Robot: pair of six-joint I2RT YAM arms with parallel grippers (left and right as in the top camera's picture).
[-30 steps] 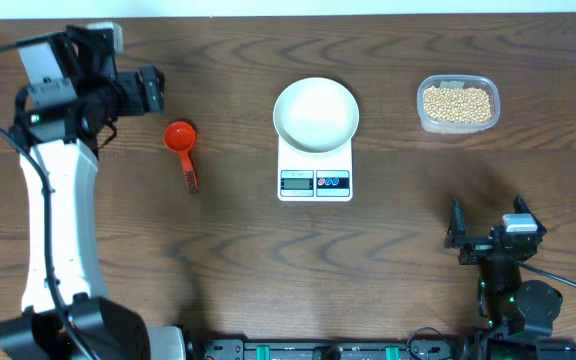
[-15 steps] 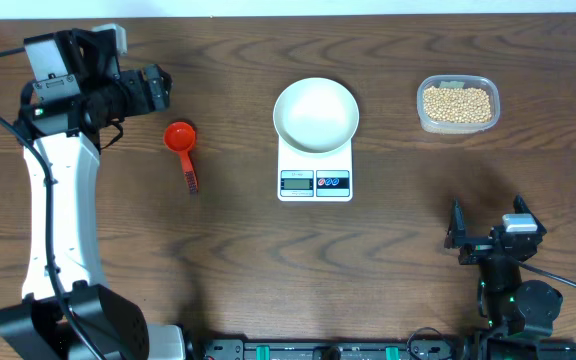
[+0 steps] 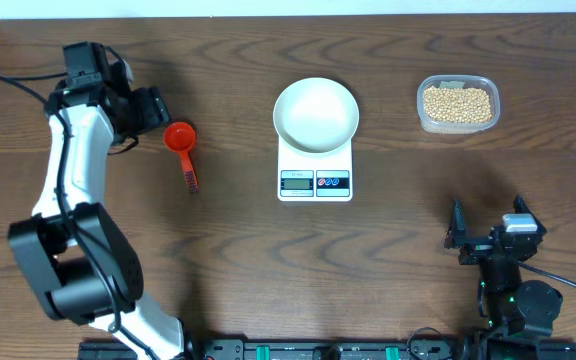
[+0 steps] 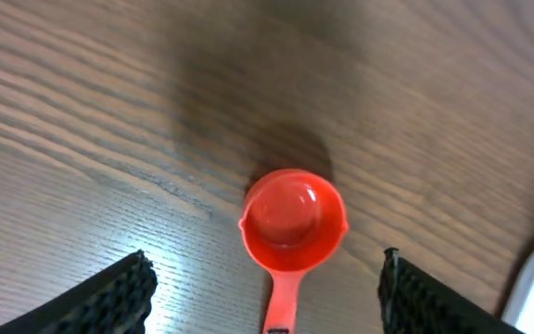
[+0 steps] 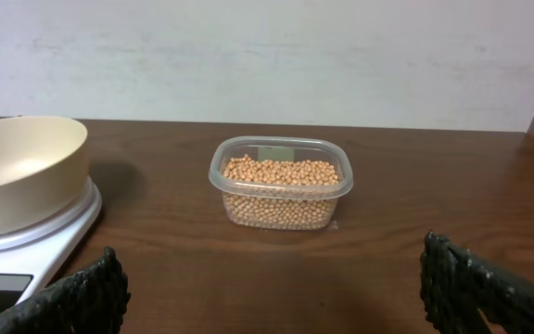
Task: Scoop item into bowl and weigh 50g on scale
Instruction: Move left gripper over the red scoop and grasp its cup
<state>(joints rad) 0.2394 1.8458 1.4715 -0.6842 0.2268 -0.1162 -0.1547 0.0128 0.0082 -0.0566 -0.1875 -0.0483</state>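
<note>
Currently the task is at tool pick-up; no beans [image 3: 457, 103] are in the bowl yet. State of left jaws: open, nothing held, hanging over the red scoop [image 4: 293, 223] w/ one finger [image 4: 109, 297] each side of the handle, no contact visible. Prob. reason: this straddle posn lets a closing move pinch the handle. Scoop lies flat on the tabletop [image 3: 228, 250], cup far, handle near, left of the scale [image 3: 315, 178] and apart from it. The bowl [image 3: 315, 113] sits on the far part of the scale, so the display + buttons at the near edge are uncovered for reading; bowl is empty. All beans are in the clear tub [image 3: 419, 105], far right, well apart from the bowl. State of right jaws: open, empty, at near right, facing the tub; posn is clear of the left arm's work zone.

Qty: scoop ×1; bowl ×1; scale ×1 (display ×1, buttons ×3: 1 red, 2 blue); tub ×1; arms ×2; beans too many to count.
</note>
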